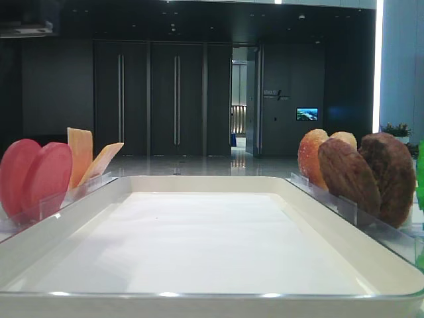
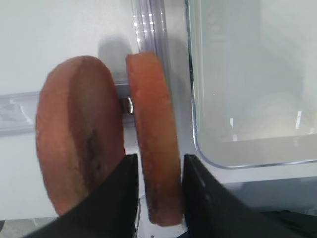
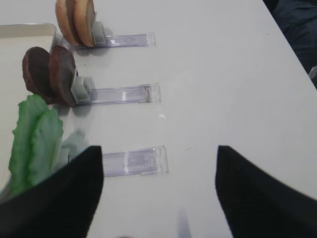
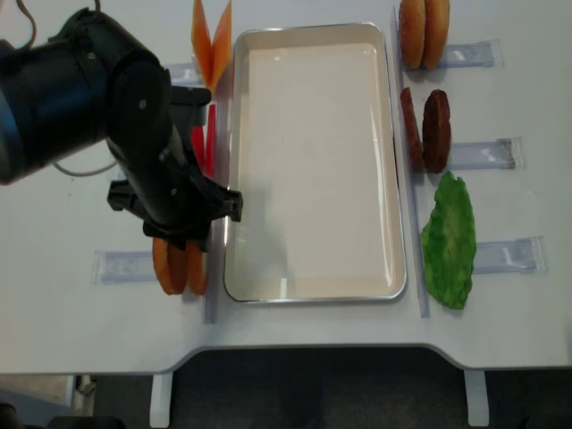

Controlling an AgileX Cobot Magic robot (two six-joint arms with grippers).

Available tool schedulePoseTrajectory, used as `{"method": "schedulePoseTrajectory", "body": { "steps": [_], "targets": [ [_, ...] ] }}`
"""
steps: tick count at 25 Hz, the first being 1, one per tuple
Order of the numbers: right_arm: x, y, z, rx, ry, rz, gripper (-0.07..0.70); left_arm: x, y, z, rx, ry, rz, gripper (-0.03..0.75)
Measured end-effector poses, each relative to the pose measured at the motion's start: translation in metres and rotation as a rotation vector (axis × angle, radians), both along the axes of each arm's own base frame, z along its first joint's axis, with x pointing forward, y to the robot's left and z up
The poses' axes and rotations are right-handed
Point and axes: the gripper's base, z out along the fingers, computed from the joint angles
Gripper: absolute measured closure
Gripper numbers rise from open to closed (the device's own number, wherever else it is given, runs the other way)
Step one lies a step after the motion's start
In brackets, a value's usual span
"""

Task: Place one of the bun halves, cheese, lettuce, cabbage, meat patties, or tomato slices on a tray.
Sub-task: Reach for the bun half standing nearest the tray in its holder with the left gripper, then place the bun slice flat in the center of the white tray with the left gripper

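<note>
A big white tray [image 4: 313, 161] sits in the middle of a white table [image 4: 71, 331]. It has a raised rim and nothing inside.

On the left of the tray, food stands on edge in clear racks [image 4: 125, 265]: yellow cheese [image 4: 212, 40] at the far end, red tomato slices [image 1: 36, 175] next, and two orange discs [image 2: 114, 144] at the near end. The left gripper [image 2: 159, 198] reaches down over those discs. Its two black fingers [image 2: 116, 198] press on both sides of the disc closer to the tray [image 2: 154, 148], so it is clamped on it. The disc is upright in its rack, just beside the tray's corner.

On the right are two buns [image 4: 424, 32], two dark brown meat patties [image 4: 426, 130] and green lettuce [image 4: 449, 241]. The right gripper [image 3: 159, 193] hangs above bare table near the lettuce rack, its fingers wide apart and holding nothing.

Behind the table the room is dark, with tall black doors [image 1: 162, 99], a shiny floor and a small lit screen [image 1: 307, 114].
</note>
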Motion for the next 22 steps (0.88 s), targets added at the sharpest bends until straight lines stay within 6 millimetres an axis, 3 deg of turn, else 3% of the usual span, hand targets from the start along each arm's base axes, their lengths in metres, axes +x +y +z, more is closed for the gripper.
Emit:
{"method": "schedulePoseTrajectory", "body": {
  "steps": [4,22],
  "targets": [
    [0.0,0.0,0.0,0.0,0.0,0.0,0.162,-0.0002,0.0021,0.0,0.023,0.003,-0.008,0.589],
    [0.0,0.0,0.0,0.0,0.0,0.0,0.162,-0.0059,0.0048,0.0003,0.052,0.063,0.004,0.592]
  ]
}}
